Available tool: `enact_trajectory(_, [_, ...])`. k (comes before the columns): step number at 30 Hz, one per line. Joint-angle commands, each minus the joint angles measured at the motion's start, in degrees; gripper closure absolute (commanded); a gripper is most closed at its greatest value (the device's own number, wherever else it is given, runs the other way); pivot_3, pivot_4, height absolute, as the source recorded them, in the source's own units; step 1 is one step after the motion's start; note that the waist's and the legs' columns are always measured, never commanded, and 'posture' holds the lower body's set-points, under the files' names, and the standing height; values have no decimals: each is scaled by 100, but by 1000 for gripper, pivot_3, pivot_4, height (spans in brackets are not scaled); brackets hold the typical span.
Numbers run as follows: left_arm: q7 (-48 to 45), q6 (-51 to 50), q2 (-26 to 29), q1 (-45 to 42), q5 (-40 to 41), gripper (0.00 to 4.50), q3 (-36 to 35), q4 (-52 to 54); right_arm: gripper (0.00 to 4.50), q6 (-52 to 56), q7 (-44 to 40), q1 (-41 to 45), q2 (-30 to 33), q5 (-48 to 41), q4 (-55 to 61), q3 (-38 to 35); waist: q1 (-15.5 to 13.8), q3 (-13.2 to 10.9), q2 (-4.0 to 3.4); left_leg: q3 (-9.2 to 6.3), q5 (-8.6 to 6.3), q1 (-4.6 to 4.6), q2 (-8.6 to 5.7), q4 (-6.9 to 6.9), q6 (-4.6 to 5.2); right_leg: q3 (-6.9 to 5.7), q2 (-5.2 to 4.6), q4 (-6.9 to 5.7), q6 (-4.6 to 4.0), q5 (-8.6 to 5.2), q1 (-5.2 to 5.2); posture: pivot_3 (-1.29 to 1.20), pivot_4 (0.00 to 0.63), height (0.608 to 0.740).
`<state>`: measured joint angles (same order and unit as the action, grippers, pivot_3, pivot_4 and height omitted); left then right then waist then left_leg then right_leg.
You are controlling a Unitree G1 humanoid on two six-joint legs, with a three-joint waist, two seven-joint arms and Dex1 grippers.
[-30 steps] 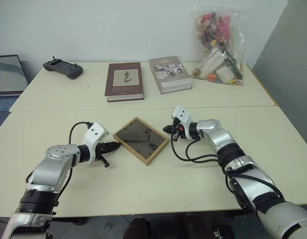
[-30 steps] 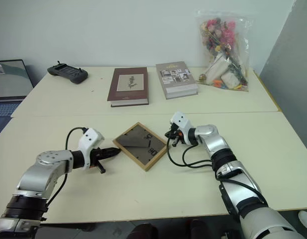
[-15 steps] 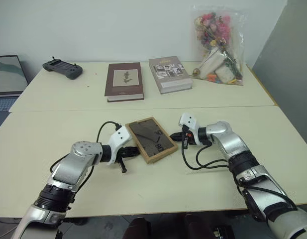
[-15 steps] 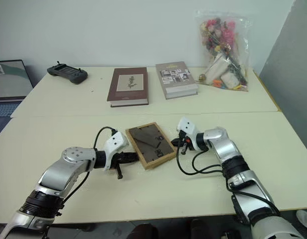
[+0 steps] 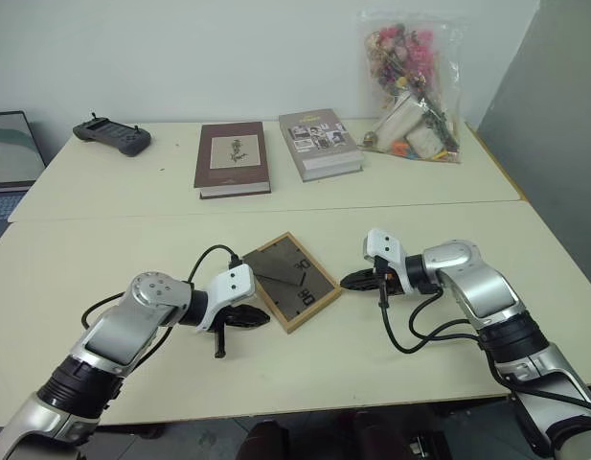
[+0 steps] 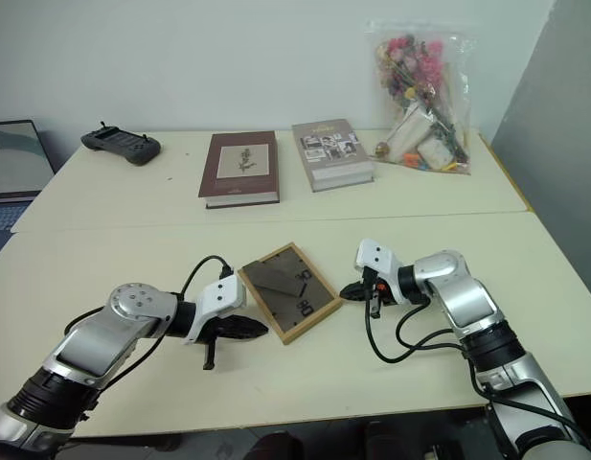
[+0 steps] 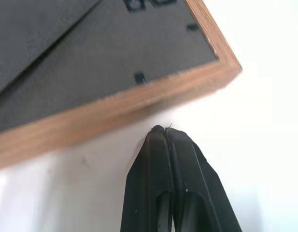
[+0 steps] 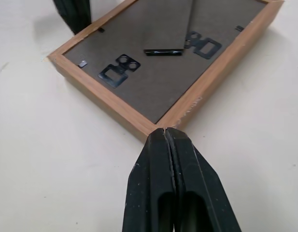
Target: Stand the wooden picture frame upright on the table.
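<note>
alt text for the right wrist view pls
The right tool, shut, points at a corner of the wooden picture frame, which lies back-up on the table. The left tool sits at the frame's far edge.

Light-wood frame (image 5: 292, 281), dark back; cream table (image 5: 132, 240).

A maroon hardcover book (image 5: 234, 158) with a pale panel on its cover lies flat at the far side, just beside a grey book (image 5: 319, 143) with small photos on its cover. A clear plastic bag of dried flowers (image 5: 407, 91) stands against the white wall. A black handheld controller (image 5: 111, 135) rests far left, near an open laptop (image 5: 6, 153).
</note>
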<state>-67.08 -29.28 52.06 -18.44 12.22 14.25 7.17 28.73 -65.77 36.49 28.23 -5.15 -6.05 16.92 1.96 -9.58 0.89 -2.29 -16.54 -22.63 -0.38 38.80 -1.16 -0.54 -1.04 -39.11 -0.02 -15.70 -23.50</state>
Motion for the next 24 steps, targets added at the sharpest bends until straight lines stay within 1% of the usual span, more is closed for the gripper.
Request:
enact_trajectory(1, [-8,122,433,154,-111,4478,-465,-478,4463,-291,584,285,-223,145,-492,-166,3,1,-1,1,0,3,-1,-4,0,0,0,-1,-1,0,0,0,150,740])
enact_trajectory(3, [334,165,214,-120,-148,4478,-620,-777,4463,-569,880,540,-472,282,-1068,-104,-3,0,-3,2,0,5,0,-6,0,-1,1,-2,-1,0,0,0,150,740])
enact_trajectory(5, [622,264,-26,-373,-262,4478,-646,-1020,4463,-759,987,716,-654,357,-1478,-47,-20,-1,-2,2,-1,4,0,-6,1,-8,0,-5,-1,0,1,0,150,740])
enact_trajectory(7, [886,334,-295,-670,-414,4478,-573,-1245,4463,-938,917,850,-798,426,-1820,68,-60,0,-2,1,0,0,-3,-2,1,-10,-2,-7,-1,0,0,0,150,740])
enact_trajectory(9, [961,338,-463,-844,-490,4478,-508,-1359,4463,-1023,791,918,-876,449,-1990,133,-84,4,5,2,0,-13,-5,4,0,-17,-7,1,0,0,0,0,150,740])
enact_trajectory(14, [842,192,-859,-1005,-492,4478,-281,-1101,4463,-781,-77,762,-638,178,-1369,321,-85,3,5,13,2,-25,-9,12,-4,-8,-17,11,2,0,-4,0,150,740])
enact_trajectory(16, [711,152,-963,-1022,-480,4478,-141,-975,4463,-669,-265,679,-514,119,-1128,325,-66,3,5,12,2,-23,-8,12,-3,-6,-16,10,1,1,-4,0,150,740])
enact_trajectory(21, [507,-29,-1128,-1084,-472,4478,109,-720,4463,-475,-404,575,-334,55,-870,269,-45,4,4,5,1,-17,-5,10,-1,-12,-12,-2,1,1,-3,0,150,740])
enact_trajectory(24, [352,-21,-1059,-1027,-509,4478,198,-613,4463,-514,-291,567,-216,150,-962,208,-52,4,4,5,1,-17,-6,10,-1,-12,-12,-2,1,1,-3,0,150,740])
